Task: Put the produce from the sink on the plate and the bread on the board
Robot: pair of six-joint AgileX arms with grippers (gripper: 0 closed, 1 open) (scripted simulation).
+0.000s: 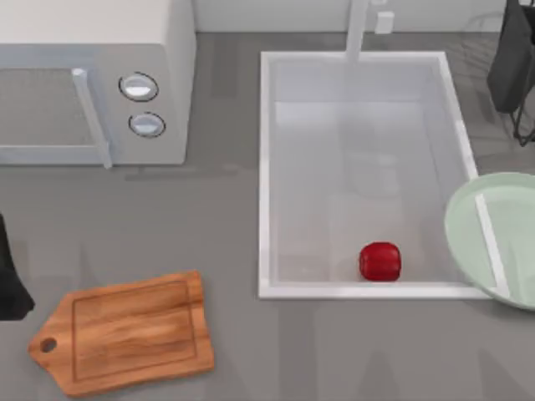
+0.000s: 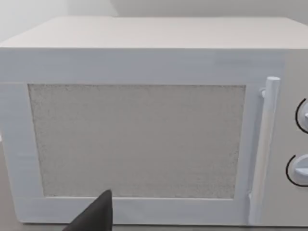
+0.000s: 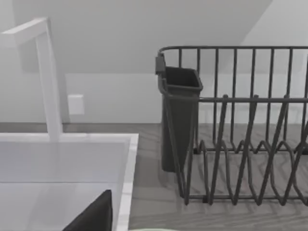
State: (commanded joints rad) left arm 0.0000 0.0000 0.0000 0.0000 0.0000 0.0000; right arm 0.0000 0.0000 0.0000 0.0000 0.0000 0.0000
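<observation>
While both AgileX arms sit at the table's edges, a small glossy red, roundish produce item (image 1: 380, 261) lies on the pale grey floor of the large rectangular white sink (image 1: 266, 180), close to the near rim and about midway between the basin's left and right sides in the top view. Overlapping the sink's right rim, a large round pale mint-green plate (image 1: 468, 217) runs off the right edge of that view and carries nothing. At the lower left a brown wooden cutting board (image 1: 125, 332) lies bare on the grey table, well apart from the sink; its long axis runs roughly left to right with a slight tilt, and its tapered handle end with the hole points to the table's left. A white microwave (image 1: 96, 79) with two round dials occupies the upper left. From the left wrist camera, the microwave's speckled door (image 2: 137, 139) and upright bar handle (image 2: 262, 149) appear head-on, with a dark fingertip (image 2: 96, 214) of the left gripper at the edge; whether that gripper is released or clenched cannot be told. From the right wrist camera come a white tap (image 3: 45, 72) rising behind the sink and a dark wire dish rack (image 3: 240, 130) with a cutlery cup beside the basin; the right gripper's state likewise cannot be told.
</observation>
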